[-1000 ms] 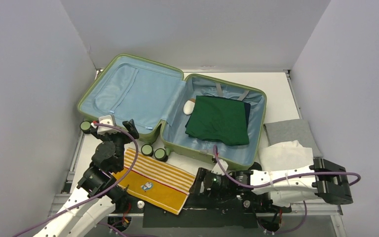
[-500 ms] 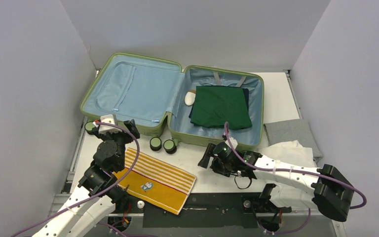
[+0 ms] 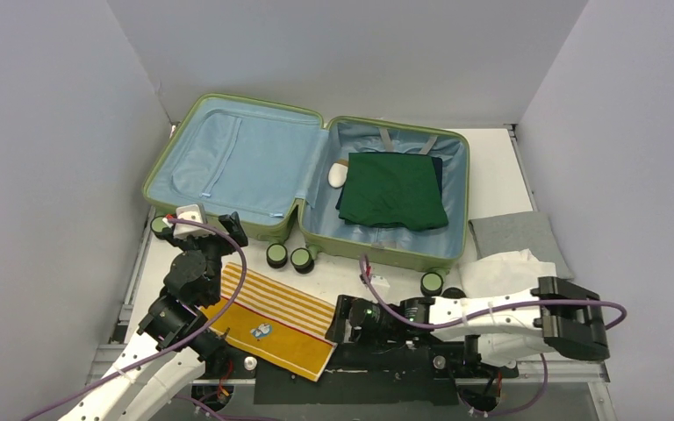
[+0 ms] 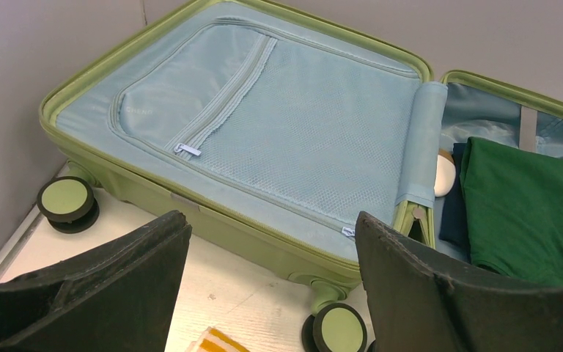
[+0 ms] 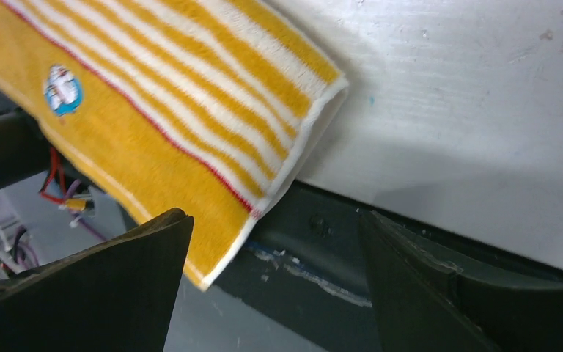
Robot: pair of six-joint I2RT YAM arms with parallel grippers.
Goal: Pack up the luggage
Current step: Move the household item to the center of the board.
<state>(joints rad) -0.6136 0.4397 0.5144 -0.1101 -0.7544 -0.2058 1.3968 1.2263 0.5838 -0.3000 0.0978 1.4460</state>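
Right gripper (image 5: 275,220): jaws apart, nothing between them, low over the right corner of the yellow striped towel (image 5: 154,110) where it overhangs the table (image 5: 447,110) near edge. Half a second ago it was up by the front wall of the luggage (image 3: 254,162); it has swung back toward the bases. Left gripper (image 4: 271,227): jaws apart, empty, facing the lid half, unmoved. Luggage lies open flat at far middle of table, same spot as half a second ago. Its right half holds a folded green garment (image 3: 392,189) with a white oval item (image 3: 337,175) by the hinge. Grey cloth (image 3: 518,235) and white cloth (image 3: 509,272) lie just right of it.
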